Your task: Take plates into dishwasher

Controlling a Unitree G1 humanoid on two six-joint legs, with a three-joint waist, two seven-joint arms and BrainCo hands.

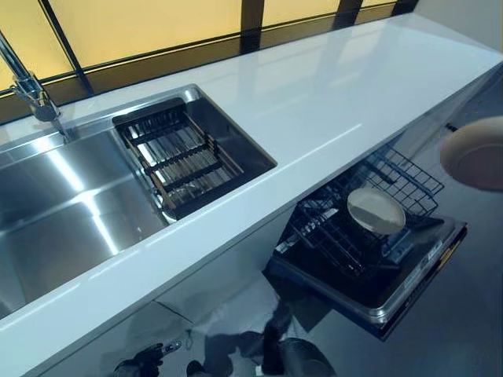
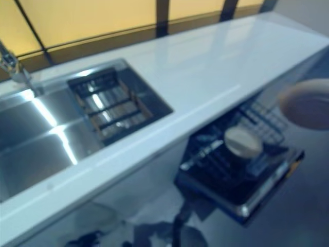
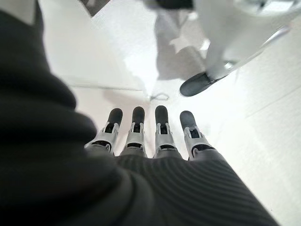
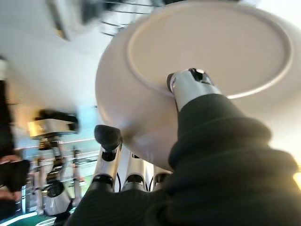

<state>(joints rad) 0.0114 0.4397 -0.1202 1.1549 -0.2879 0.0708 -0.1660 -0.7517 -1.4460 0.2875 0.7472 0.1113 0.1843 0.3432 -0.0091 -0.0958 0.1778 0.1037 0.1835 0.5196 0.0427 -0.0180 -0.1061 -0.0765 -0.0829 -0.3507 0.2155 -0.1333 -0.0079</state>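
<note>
The pulled-out rack (image 1: pixel 369 228) under the counter (image 1: pixel 330 110) already has one plate (image 1: pixel 376 210) lying mid-rack; open wire slots show around it, esp. toward the far end. The counter edge overhangs the rack's inner side (tight there). The outer side, toward the floor, is open.

The countertop (image 1: pixel 314 102) looked glossy white and smooth, throwing back window light. At nine o'clock the sink (image 1: pixel 63 212) was polished metal, its drain rack (image 1: pixel 177 157) ribbed steel. At four o'clock the dishwasher rack (image 1: pixel 354 228) was dark coated wire. Both plates (image 1: pixel 376 210) (image 4: pixel 207 61) looked matt, cream ceramic.
</note>
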